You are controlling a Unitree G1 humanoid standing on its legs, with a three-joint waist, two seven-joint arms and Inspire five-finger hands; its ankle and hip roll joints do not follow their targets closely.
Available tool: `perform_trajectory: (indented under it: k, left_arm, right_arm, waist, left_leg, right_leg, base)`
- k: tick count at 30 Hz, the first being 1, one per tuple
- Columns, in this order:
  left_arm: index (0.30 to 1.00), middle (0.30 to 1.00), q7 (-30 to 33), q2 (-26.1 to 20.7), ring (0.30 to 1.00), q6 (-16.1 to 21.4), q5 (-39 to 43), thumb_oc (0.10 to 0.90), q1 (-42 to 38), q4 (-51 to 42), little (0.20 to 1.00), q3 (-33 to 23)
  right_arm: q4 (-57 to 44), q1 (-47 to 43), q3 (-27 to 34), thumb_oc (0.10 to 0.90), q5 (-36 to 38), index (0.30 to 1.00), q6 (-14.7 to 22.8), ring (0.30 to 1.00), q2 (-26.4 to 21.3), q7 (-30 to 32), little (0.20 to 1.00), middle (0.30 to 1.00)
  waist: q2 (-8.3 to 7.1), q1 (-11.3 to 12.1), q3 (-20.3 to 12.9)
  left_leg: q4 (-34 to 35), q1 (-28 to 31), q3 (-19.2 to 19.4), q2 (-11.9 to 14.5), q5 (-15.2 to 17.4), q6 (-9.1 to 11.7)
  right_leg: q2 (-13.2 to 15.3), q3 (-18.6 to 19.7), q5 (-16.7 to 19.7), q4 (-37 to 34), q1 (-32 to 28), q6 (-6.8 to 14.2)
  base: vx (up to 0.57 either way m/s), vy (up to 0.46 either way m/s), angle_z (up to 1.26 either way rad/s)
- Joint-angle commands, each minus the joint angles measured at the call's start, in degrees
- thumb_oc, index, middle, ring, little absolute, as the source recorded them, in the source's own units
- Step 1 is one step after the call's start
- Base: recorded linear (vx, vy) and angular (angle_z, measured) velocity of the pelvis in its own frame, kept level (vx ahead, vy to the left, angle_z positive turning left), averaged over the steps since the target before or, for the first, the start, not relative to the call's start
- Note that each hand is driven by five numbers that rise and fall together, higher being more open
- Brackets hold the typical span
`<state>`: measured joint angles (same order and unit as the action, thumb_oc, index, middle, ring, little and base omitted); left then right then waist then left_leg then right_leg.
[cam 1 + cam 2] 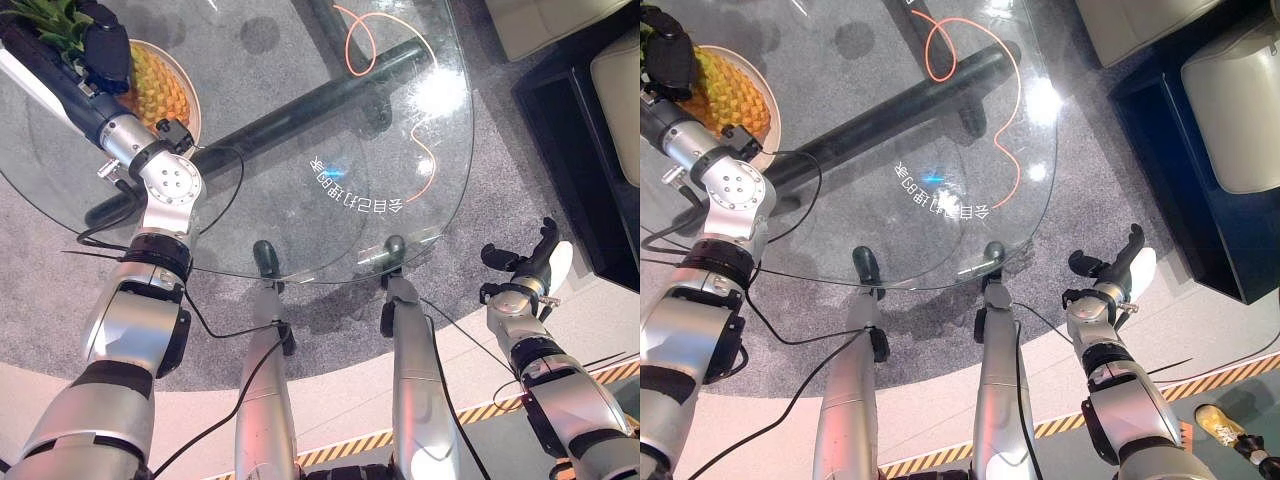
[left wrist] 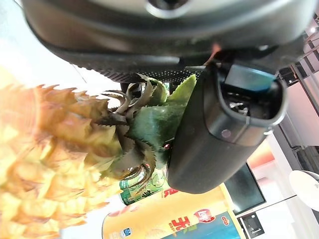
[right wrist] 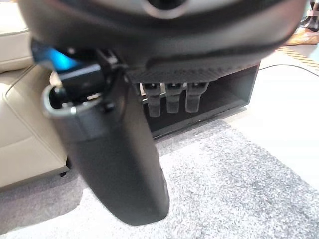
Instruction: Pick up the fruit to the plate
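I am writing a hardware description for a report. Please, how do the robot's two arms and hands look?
Both arms are silver-grey, built of rounded metal segments with black joint bands. The left arm carries thin black cables along it and a round silver wrist joint with small holes. The left hand is dark. The right hand is dark too, with a white cover on its thumb.

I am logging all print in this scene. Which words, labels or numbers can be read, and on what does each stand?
White characters on the glass table: upside down here, not reliably readable.
Label on the green can behind the pineapple: blurred, unreadable.
Print on the yellow and blue pack beside the can: blurred, unreadable.
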<state>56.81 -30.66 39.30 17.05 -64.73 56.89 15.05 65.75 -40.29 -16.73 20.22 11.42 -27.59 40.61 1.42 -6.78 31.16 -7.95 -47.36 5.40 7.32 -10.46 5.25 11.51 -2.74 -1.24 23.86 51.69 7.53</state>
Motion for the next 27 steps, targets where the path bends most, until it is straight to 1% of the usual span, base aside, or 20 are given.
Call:
perform_trajectory:
  k: [1, 2, 8, 11, 12, 13, 14, 17, 20, 21, 27]
  left_arm:
    - [0.5, 0.5, 1.0, -5.1, 0.5, 5.9, -2.9, 0.333, -3.1, -2.3, 0.433, -1.9]
    - [0.493, 0.493, 1.0, -4.9, 0.493, 6.0, -3.4, 0.325, -3.0, -2.4, 0.425, -1.9]
    - [0.5, 0.5, -0.1, -4.9, 0.5, 6.4, -3.7, 0.333, -2.0, -3.9, 0.433, -1.7]
    - [0.535, 0.535, -0.3, -4.7, 0.535, 6.6, -4.5, 0.375, -1.6, -4.7, 0.475, -1.6]
    - [0.545, 0.545, -0.5, -4.4, 0.545, 7.0, -4.6, 0.385, -0.9, -5.0, 0.485, -1.5]
    - [0.547, 0.547, -0.5, -4.4, 0.547, 7.0, -4.6, 0.388, -1.1, -5.1, 0.488, -1.6]
    - [0.556, 0.556, -0.8, -4.2, 0.556, 7.4, -4.7, 0.399, -0.2, -5.6, 0.499, -1.5]
    - [0.556, 0.556, -1.0, -3.9, 0.556, 7.3, -5.0, 0.399, 0.4, -6.7, 0.499, -1.4]
    - [0.58, 0.58, -1.6, -3.6, 0.58, 7.4, -5.0, 0.427, 1.2, -7.2, 0.527, -1.4]
    - [0.587, 0.587, -1.7, -3.5, 0.587, 7.5, -5.2, 0.435, 1.3, -7.3, 0.535, -1.5]
    - [0.589, 0.589, -2.3, -3.3, 0.589, 7.7, -5.2, 0.438, 2.8, -7.8, 0.538, -1.6]
  right_arm:
    - [-0.5, 0.9, 2.1, 0.8, -0.1, 0.9, 1.3, 0.9, -1.4, 4.7, 0.9, 0.9]
    - [-0.7, 0.9, 2.1, 0.8, -0.1, 0.9, 1.2, 0.9, -1.3, 4.8, 0.9, 0.9]
    - [-0.8, 1.2, 2.5, 0.8, 0.1, 0.9, 1.4, 0.9, -1.5, 4.8, 0.9, 0.9]
    - [-1.0, 0.8, 2.7, 0.8, 0.1, 0.9, 1.1, 0.9, -1.5, 5.1, 0.9, 0.9]
    - [-1.0, 1.0, 2.8, 0.8, -0.1, 0.9, 0.9, 0.9, -1.4, 5.1, 0.9, 0.9]
    - [-1.1, 0.7, 2.9, 0.8, -0.1, 0.9, 0.9, 0.9, -1.5, 5.1, 0.9, 0.9]
    - [-1.1, 1.1, 3.0, 0.8, -0.1, 0.9, 1.0, 0.9, -1.5, 5.1, 0.9, 0.9]
    - [-1.6, 1.0, 3.1, 0.8, -0.1, 0.9, 0.7, 0.9, -1.7, 5.2, 0.9, 0.9]
    - [-1.6, 1.3, 3.3, 0.8, -0.2, 0.9, 0.7, 0.9, -1.5, 5.3, 0.9, 0.9]
    - [-1.4, 1.1, 3.5, 0.8, -0.2, 0.9, 0.8, 0.9, -1.5, 5.3, 0.9, 0.9]
    - [-0.7, 1.5, 3.7, 0.8, -0.1, 0.9, 1.4, 0.9, -1.8, 4.9, 0.9, 0.9]
  waist:
    - [-2.11, 2.0, -1.4]
    - [-2.15, 2.0, -1.4]
    - [-2.16, 2.4, -1.4]
    - [-2.07, 2.5, -1.4]
    - [-1.99, 2.6, -1.4]
    - [-1.97, 2.6, -1.4]
    - [-1.92, 2.7, -1.4]
    - [-1.75, 2.8, -1.4]
    - [-1.72, 3.0, -1.4]
    - [-1.69, 3.1, -1.4]
    - [-1.6, 3.3, -1.4]
  left_leg:
    - [-8.3, 0.3, -0.5, -2.0, 9.6, 0.2]
    - [-8.2, 0.3, -0.5, -2.0, 9.5, 0.2]
    - [-8.2, 0.3, -0.6, -2.1, 9.5, 0.2]
    - [-8.1, -0.1, -0.6, -2.3, 9.1, 0.1]
    - [-8.2, 0.3, -0.6, -2.3, 9.5, 0.1]
    - [-8.0, -0.1, -0.6, -2.3, 9.1, 0.1]
    - [-8.0, 0.4, -0.6, -2.4, 9.5, 0.1]
    - [-7.7, -0.1, -0.6, -2.5, 9.0, 0.0]
    - [-7.8, 0.3, -0.8, -2.6, 9.5, 0.0]
    - [-7.7, -0.1, -0.8, -2.6, 9.1, -0.1]
    - [-7.8, 0.3, -0.9, -2.6, 9.5, -0.1]
  right_leg:
    - [-3.3, -2.8, 1.0, -4.3, -2.5, -1.6]
    - [-3.3, -2.8, 1.1, -4.3, -2.5, -1.6]
    - [-3.2, -3.0, 1.2, -4.5, -2.7, -1.5]
    - [-3.1, -3.2, 1.8, -4.7, -2.3, -1.4]
    - [-3.0, -3.2, 1.4, -4.6, -2.7, -1.4]
    - [-3.0, -3.2, 1.9, -4.8, -2.3, -1.4]
    - [-3.0, -3.2, 1.5, -4.8, -2.8, -1.4]
    - [-3.0, -3.3, 2.0, -5.0, -2.4, -1.4]
    - [-2.9, -3.4, 1.6, -4.9, -2.8, -1.3]
    - [-2.9, -3.4, 2.0, -5.2, -2.5, -1.3]
    - [-2.7, -3.6, 1.7, -5.0, -2.9, -1.2]
  base:
    - [0.0, 0.0, 0.0]
    - [0.0, 0.0, 0.0]
    - [0.0, 0.0, 0.0]
    - [0.0, 0.0, 0.0]
    - [0.0, 0.0, 0.0]
    - [0.0, 0.0, 0.0]
    - [0.0, 0.0, 0.0]
    - [0.0, 0.0, 0.0]
    - [0.0, 0.0, 0.0]
    - [0.0, 0.0, 0.0]
    - [0.0, 0.0, 0.0]
